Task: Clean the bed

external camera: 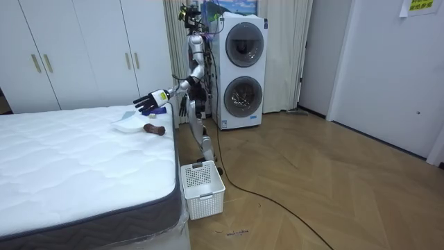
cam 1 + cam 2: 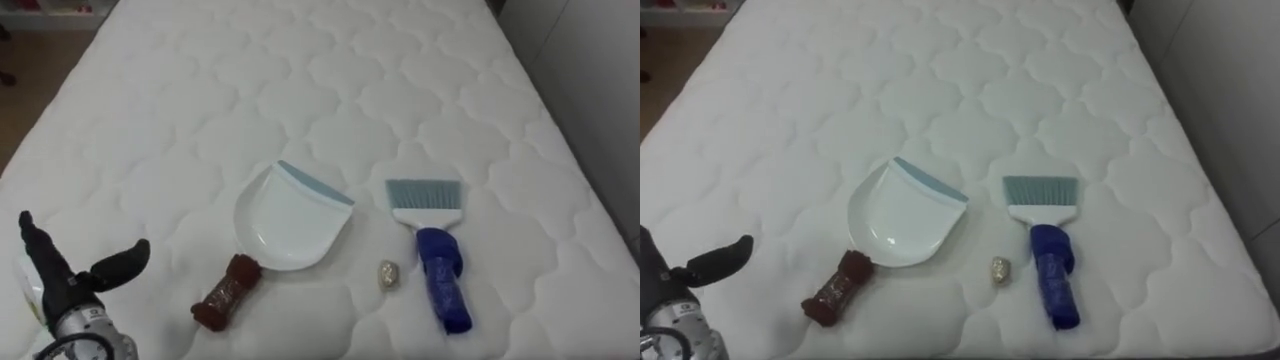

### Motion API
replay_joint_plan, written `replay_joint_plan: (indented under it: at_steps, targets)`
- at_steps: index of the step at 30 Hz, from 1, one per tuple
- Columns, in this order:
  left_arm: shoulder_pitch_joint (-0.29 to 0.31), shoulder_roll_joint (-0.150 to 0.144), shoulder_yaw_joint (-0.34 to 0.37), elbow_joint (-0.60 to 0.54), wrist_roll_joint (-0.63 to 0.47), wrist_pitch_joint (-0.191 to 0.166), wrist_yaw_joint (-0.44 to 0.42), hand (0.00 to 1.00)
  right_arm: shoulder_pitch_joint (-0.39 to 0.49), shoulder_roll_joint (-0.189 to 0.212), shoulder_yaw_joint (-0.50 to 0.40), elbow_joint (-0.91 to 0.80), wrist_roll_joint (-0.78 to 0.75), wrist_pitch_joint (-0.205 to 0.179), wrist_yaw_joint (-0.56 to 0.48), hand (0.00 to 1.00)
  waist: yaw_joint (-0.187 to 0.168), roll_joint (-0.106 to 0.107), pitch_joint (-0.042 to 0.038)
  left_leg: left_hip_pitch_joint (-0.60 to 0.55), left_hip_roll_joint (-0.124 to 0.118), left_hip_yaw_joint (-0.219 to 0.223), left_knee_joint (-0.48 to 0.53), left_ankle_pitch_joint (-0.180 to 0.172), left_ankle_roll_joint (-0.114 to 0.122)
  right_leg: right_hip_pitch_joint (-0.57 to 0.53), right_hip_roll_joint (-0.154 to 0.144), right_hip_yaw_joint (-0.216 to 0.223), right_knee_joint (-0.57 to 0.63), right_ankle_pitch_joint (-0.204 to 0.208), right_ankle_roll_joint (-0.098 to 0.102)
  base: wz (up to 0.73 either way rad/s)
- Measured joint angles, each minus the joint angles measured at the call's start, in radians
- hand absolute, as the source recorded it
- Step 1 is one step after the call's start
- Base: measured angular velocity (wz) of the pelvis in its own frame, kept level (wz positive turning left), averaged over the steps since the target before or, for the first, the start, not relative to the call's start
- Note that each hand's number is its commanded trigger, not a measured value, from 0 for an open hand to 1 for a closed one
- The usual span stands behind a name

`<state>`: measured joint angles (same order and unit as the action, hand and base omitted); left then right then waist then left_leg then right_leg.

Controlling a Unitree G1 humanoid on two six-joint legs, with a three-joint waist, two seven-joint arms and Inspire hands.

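Observation:
On the white quilted mattress (image 2: 300,90) lies a white dustpan (image 2: 290,222) with a blue lip and a brown handle (image 2: 226,293) that points toward me. To its right is a hand brush (image 2: 430,240) with a blue handle and pale bristles facing away. A small crumpled scrap (image 2: 389,275) rests between them, close to the brush handle. My left hand (image 2: 60,280) hovers at the lower left, open with the thumb spread, left of the dustpan handle and apart from it. In the room view I stand at the bed's end with that hand (image 1: 147,103) stretched over the mattress.
The mattress edge runs down the right side (image 2: 610,230), and wooden floor shows at the far left (image 2: 30,80). A white basket (image 1: 203,187) stands on the floor by the bed's corner. Stacked washing machines (image 1: 243,69) are behind me.

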<state>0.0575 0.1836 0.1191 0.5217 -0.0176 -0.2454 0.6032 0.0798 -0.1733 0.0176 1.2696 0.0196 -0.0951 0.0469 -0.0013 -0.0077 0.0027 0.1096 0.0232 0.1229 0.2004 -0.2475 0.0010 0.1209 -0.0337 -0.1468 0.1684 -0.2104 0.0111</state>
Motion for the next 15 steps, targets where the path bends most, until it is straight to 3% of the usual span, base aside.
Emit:
replay_joint_plan:
  at_steps: [9,15]
  targets:
    - [-0.114,0.014,-0.09,0.047,0.052,-0.002,-0.025,0.0,-0.055,-0.004,0.033,0.006,0.011,0.002,0.01,0.0,-0.04,0.003,0.0023,-0.085,0.0,0.0,0.005,0.007,0.004,-0.083,0.0,0.002,0.004,0.013,0.001,0.0]
    - [-0.228,0.022,-0.161,0.189,0.056,-0.002,-0.03,0.0,-0.123,-0.016,0.124,0.018,0.01,0.004,-0.002,0.0,-0.054,0.013,0.012,-0.146,-0.001,-0.025,0.005,0.016,0.006,-0.147,0.001,-0.002,0.008,0.023,-0.001,-0.07]
